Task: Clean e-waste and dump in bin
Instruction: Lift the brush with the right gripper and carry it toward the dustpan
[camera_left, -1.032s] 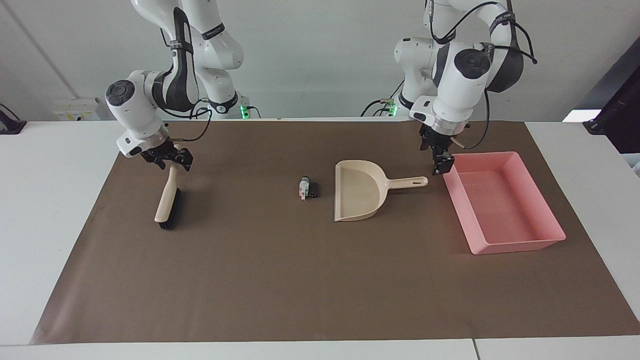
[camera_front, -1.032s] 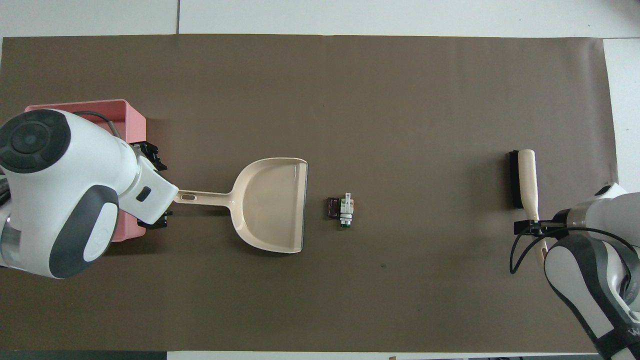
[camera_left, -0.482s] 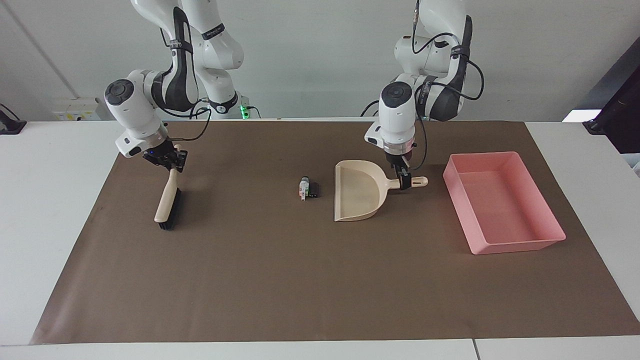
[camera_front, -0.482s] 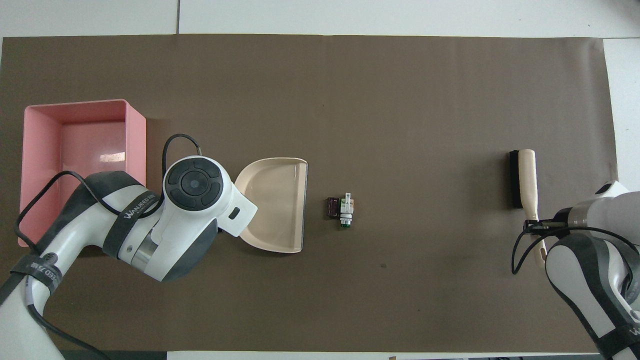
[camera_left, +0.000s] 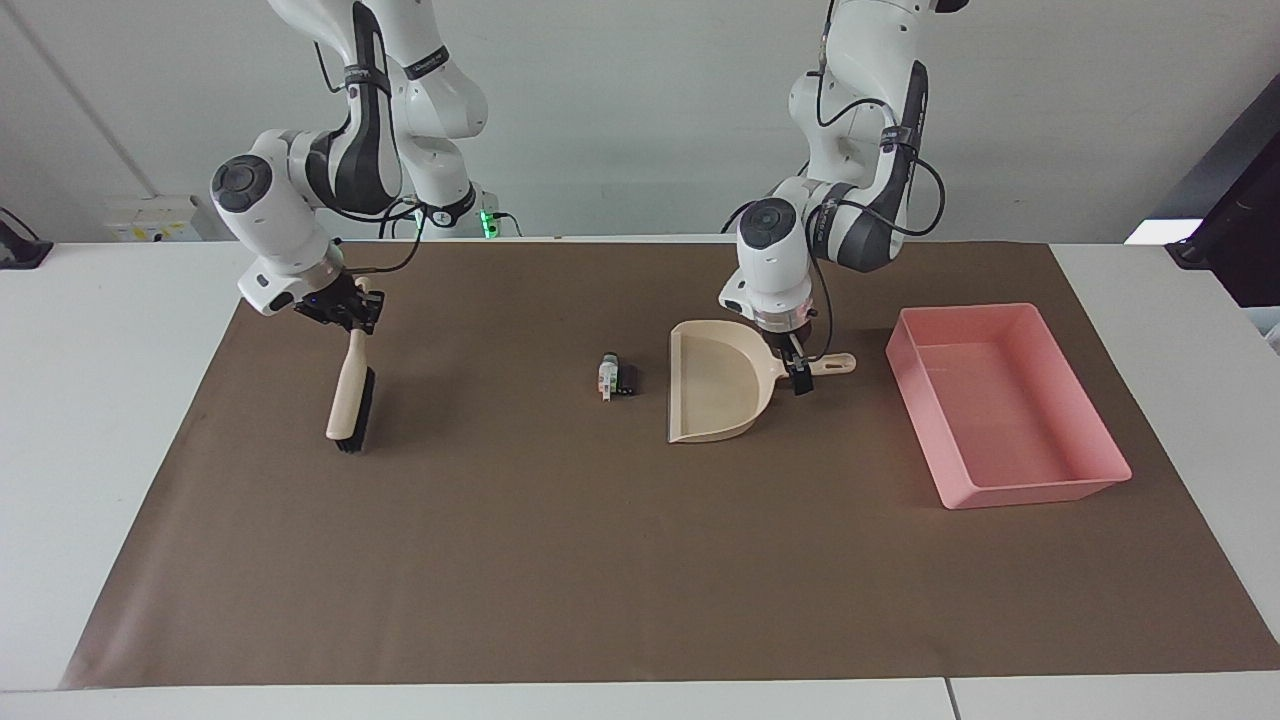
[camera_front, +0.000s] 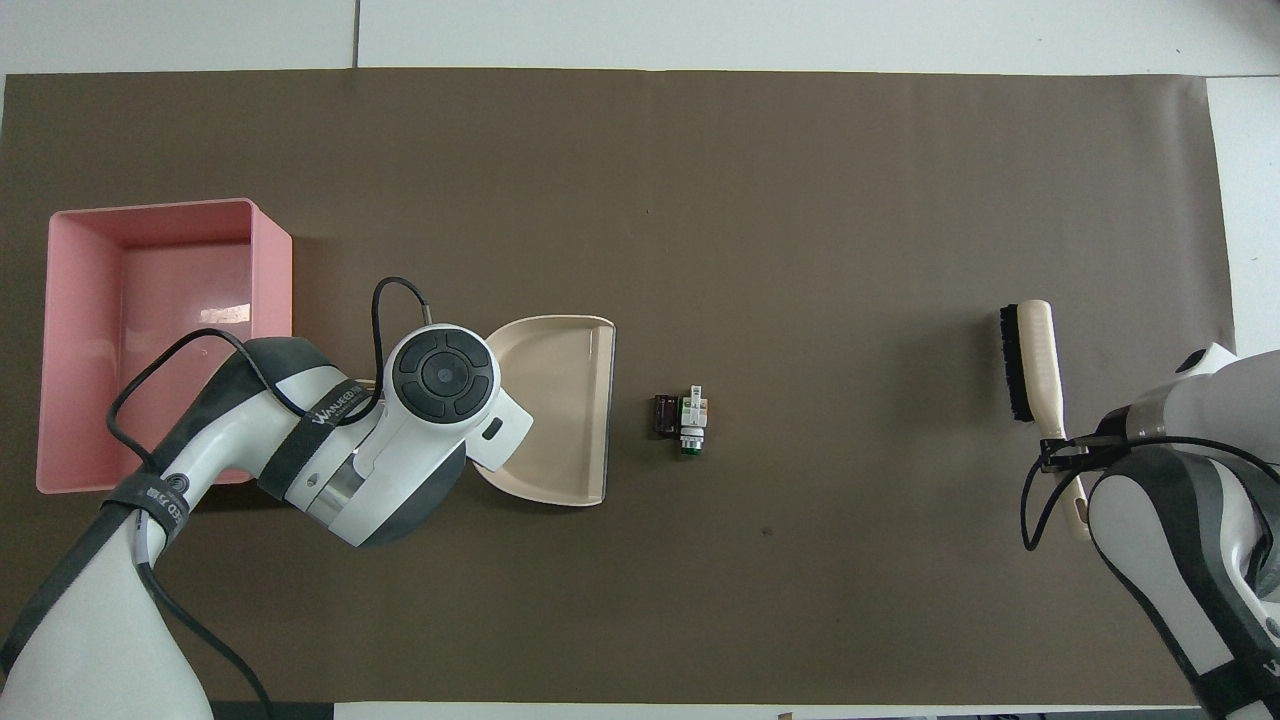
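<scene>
Because the e-waste (camera_left: 616, 377) is tiny, light, rigid scrap lying mid-worktop beside the dustpan (camera_left: 718, 394), sweeping beats pinching; the right gripper (camera_left: 345, 311) clamps the brush (camera_left: 349, 400) handle, the left gripper (camera_left: 799, 372) straddles the dustpan handle, closure unclear, near the bin (camera_left: 1080, 420).

We see the e-waste (camera_front: 683, 424) lying mid-mat on the brown mat (camera_front: 700, 200), just beside the open mouth of the beige dustpan (camera_front: 560, 400). Our left arm (camera_front: 380, 440) covers the dustpan's handle, so the left gripper itself is hidden. The pink bin (camera_front: 70, 330) sits at that arm's end. At the right arm's end, the right gripper (camera_front: 1062, 455) clasps the brush (camera_front: 1030, 360) by its handle.
</scene>
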